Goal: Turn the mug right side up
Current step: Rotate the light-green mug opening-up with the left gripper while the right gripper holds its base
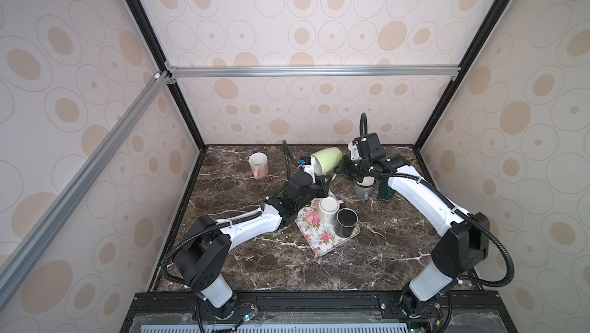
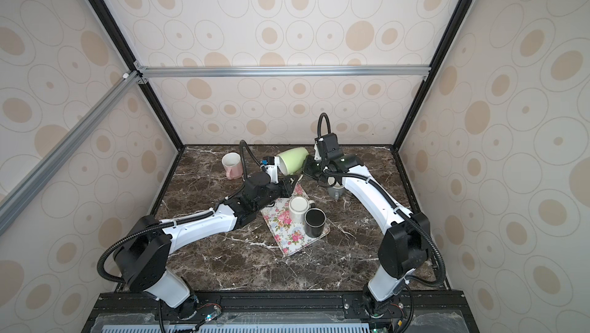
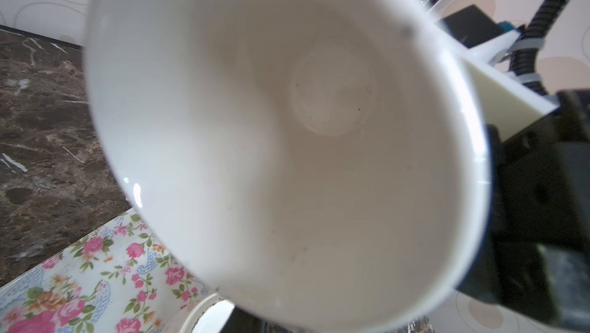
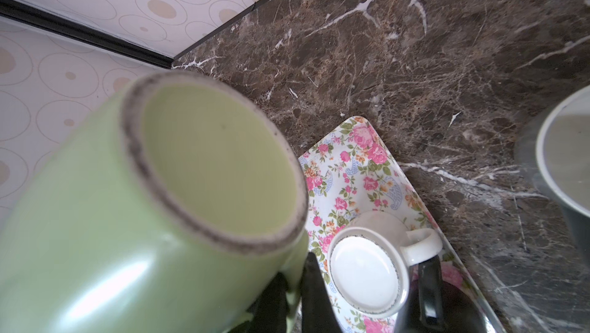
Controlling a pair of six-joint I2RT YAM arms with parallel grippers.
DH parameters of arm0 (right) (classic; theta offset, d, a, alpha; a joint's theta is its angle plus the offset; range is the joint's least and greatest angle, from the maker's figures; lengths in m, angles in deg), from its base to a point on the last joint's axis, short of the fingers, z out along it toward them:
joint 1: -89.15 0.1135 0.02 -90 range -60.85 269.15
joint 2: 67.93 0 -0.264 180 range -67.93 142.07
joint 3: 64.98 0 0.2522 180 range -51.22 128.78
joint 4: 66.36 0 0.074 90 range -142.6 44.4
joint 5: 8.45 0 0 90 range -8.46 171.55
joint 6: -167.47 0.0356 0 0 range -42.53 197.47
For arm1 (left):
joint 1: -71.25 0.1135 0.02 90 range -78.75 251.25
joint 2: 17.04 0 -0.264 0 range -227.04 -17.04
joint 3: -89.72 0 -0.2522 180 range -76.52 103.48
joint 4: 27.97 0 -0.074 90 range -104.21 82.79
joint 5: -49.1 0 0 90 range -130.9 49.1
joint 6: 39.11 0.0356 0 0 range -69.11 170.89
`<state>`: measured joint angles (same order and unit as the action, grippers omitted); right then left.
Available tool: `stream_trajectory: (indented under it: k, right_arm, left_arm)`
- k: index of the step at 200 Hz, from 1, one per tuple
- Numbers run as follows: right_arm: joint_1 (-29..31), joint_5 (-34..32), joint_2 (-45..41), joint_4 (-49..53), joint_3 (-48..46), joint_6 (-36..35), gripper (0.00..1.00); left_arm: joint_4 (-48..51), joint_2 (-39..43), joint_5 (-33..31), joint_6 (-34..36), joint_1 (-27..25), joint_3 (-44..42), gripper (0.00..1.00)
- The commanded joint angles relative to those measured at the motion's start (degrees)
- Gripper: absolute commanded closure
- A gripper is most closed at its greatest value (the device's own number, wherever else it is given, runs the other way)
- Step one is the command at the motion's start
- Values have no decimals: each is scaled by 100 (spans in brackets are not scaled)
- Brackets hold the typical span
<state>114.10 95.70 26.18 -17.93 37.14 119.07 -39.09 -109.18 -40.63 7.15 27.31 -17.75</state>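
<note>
The green mug (image 1: 327, 159) hangs tilted on its side above the far middle of the marble surface (image 1: 351, 261). Its mouth faces the left gripper (image 1: 326, 182) and its base faces the right gripper (image 1: 344, 168). The right jaws are closed tight on the mug's handle. Whether the left jaws grip the rim cannot be told. Just nearer lies a floral tray (image 1: 311, 230) carrying a white mug (image 1: 329, 208) and a black mug (image 1: 346, 221).

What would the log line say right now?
mug: in air, on its side | right fingers: shut on mug | left fingers: at mug, grip unclear | not upright yet
</note>
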Motion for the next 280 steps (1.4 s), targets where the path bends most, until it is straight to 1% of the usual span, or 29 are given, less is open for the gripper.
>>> stream_trajectory:
  k: [1,28,47,64,82,130,143,154,171,173,196,208,229,244,280]
  right_arm:
    - [53,196,-230,178,-11,-62,100]
    - [51,256,-267,93,-83,34,100]
    - [52,246,-292,92,-115,36,100]
    - [51,211,-322,105,-126,40,100]
    - [51,208,-365,52,-185,60,100]
    - [48,259,-467,-178,-396,168,100]
    - [50,283,-499,-273,-470,218,96]
    - [46,284,-531,-348,-534,281,87]
    - [47,318,-551,-474,-598,330,76]
    - [47,321,-554,-486,-607,341,74]
    - [39,340,-563,-623,-670,415,67]
    - [41,342,-586,-676,-701,434,61]
    - [36,271,-627,-679,-715,422,58]
    - [36,180,-685,-628,-727,378,54]
    - [30,-141,-967,-701,-908,257,51]
  left_arm:
    - [-694,84,-245,-29,11,197,79]
    - [-726,99,-338,-88,10,147,79]
    - [-789,134,-391,-92,10,100,81]
    - [-817,159,-440,-88,9,83,89]
    - [-844,170,-474,-92,11,74,100]
    - [-904,252,-487,-104,13,-26,100]
    - [-913,313,-567,-121,9,-90,100]
    - [-943,361,-622,-108,5,-153,100]
    - [-970,382,-651,-29,9,-207,100]
    - [-962,377,-651,-22,9,-207,100]
    - [-913,270,-660,23,8,-223,100]
    - [-897,207,-666,49,9,-237,100]
    - [-818,139,-766,169,17,-242,100]
    - [-711,109,-816,329,12,-204,100]
    - [-450,104,-893,525,25,-94,100]
